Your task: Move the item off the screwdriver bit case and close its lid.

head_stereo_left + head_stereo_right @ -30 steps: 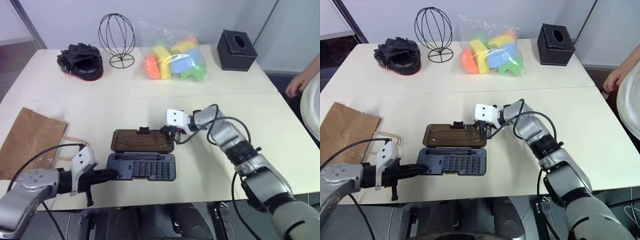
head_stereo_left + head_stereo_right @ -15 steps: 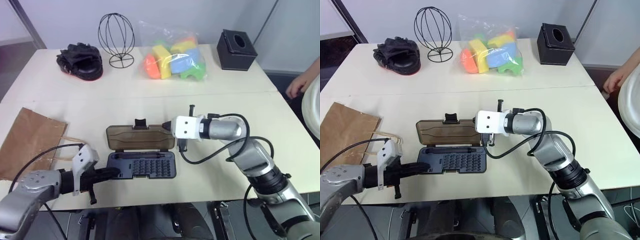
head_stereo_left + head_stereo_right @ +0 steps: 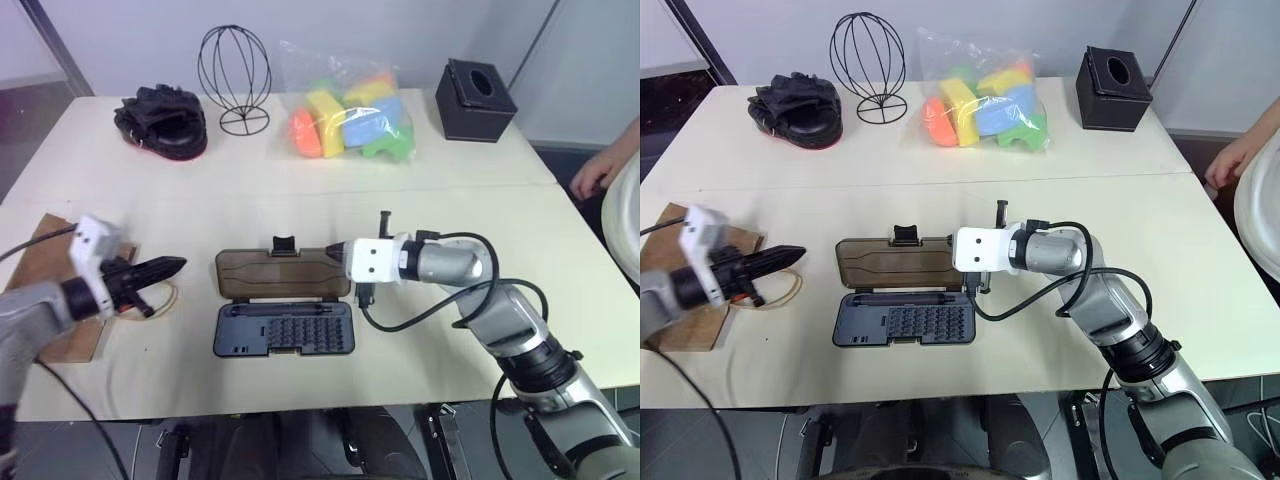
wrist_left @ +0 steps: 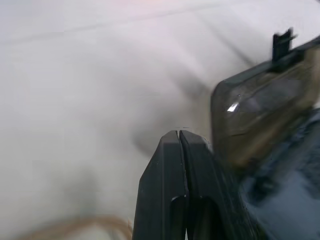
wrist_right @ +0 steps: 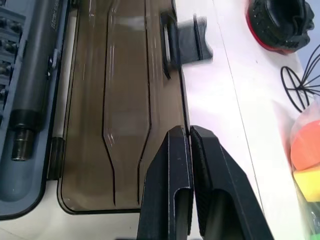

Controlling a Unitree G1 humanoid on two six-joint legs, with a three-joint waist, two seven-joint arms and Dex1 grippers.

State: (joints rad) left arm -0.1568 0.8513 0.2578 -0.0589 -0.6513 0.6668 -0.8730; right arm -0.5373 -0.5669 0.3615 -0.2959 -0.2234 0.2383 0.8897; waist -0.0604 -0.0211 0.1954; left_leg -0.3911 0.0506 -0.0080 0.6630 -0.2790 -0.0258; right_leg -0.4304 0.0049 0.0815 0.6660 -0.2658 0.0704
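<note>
Cream worktop [image 3: 420, 170] fills the head views, with a grey wall behind it. We see the bit case [image 3: 283, 330] lying open near the front edge, its brown see-through lid [image 3: 284, 274] folded flat on the far side, latch tab pointing away. Our right hand [image 3: 345, 258] has its fingers pressed together at the lid's right end; whether they touch it we cannot tell. Our left hand [image 3: 172, 266], fingers also pressed together and holding nothing, hovers left of the case, well apart from it. The paper bag [image 3: 695, 325] lies flat at the left edge, off the case, its loop handle [image 3: 780, 295] beneath that hand. Along the back stand a black glove [image 3: 160, 121], a wire head form [image 3: 234, 75], a bag of coloured sponges [image 3: 350, 115] and a black tissue box [image 3: 475, 100]. A person's hand [image 3: 598, 170] shows at the right edge.

From the left wrist, the closed fingers [image 4: 170, 185] point toward the lid [image 4: 260, 112].

From the right wrist, closed fingers [image 5: 175, 185] sit over the lid's [image 5: 125, 110] edge, with the case's screwdriver handle [image 5: 35, 85] beside it.
</note>
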